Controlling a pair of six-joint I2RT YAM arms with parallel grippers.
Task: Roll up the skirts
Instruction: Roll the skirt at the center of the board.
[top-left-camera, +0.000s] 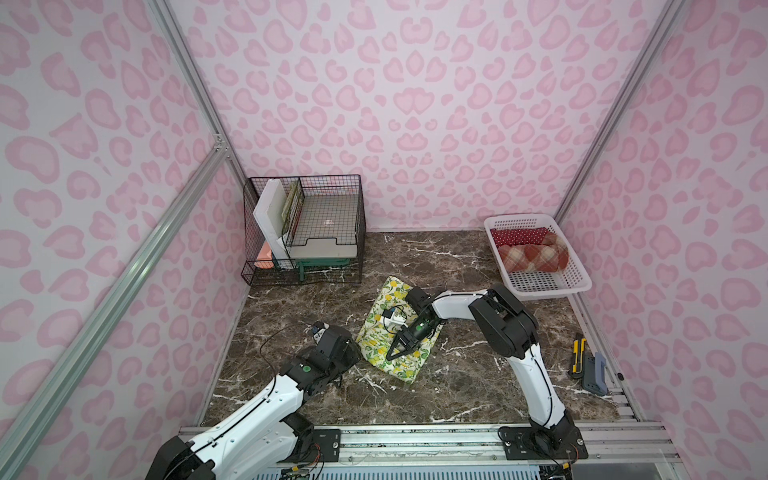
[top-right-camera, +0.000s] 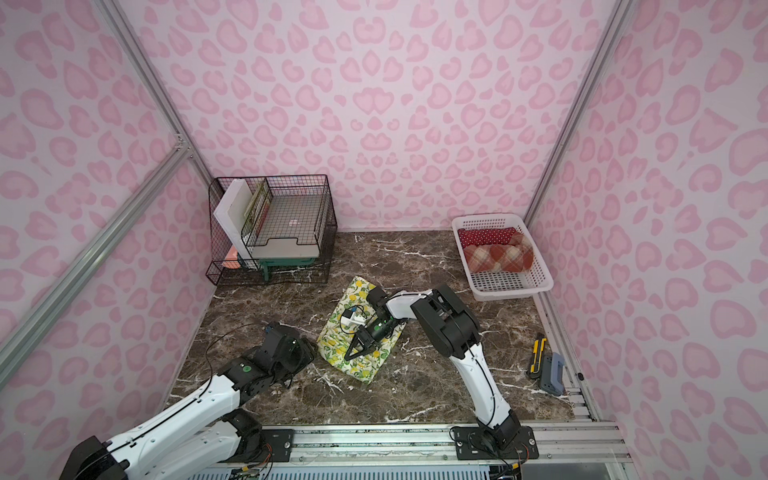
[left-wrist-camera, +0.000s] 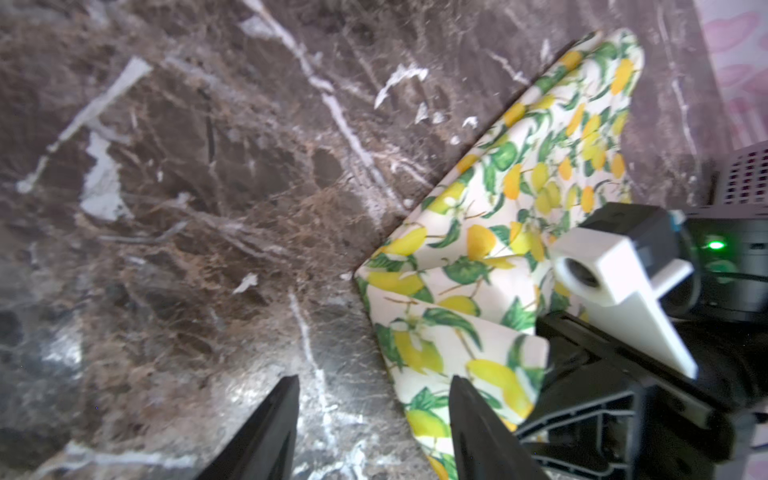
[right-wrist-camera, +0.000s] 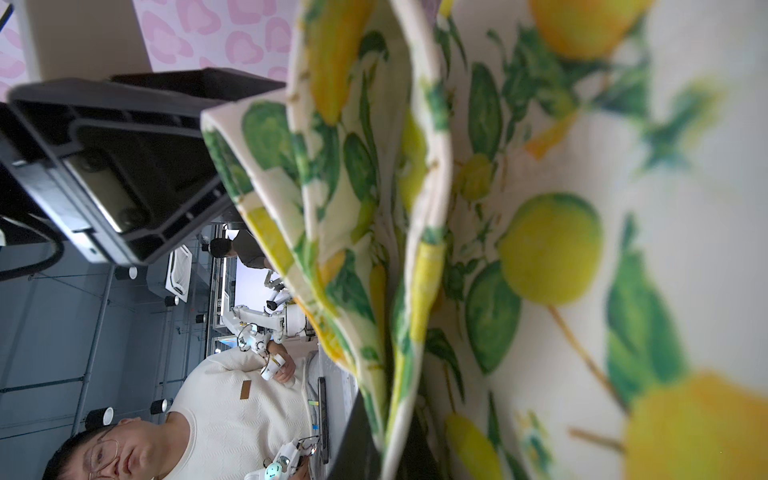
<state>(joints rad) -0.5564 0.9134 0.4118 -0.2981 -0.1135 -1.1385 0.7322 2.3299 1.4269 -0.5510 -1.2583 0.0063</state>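
The cream skirt with lemons (top-left-camera: 380, 338) (top-right-camera: 365, 361) lies partly folded in the middle of the marble table (top-left-camera: 457, 374). My right gripper (top-left-camera: 392, 355) (top-right-camera: 350, 356) lies low over its near part, shut on a folded edge of this cloth (right-wrist-camera: 540, 249); layers of it run between the jaws (right-wrist-camera: 386, 432). My left gripper (left-wrist-camera: 374, 386) hangs open just left of the skirt (left-wrist-camera: 519, 187), one finger over the cloth's edge. The left arm (top-left-camera: 332, 345) hides it from above. The red dotted skirt (top-left-camera: 519, 236) and the plaid skirt (top-left-camera: 534, 257) lie rolled in the white basket (top-left-camera: 540, 286).
A black wire rack (top-left-camera: 305, 228) holding boards and trays stands at the back left. A yellow utility knife (top-left-camera: 578, 357) and a grey-blue tool (top-left-camera: 594, 374) lie by the right edge. Pink patterned walls close in three sides.
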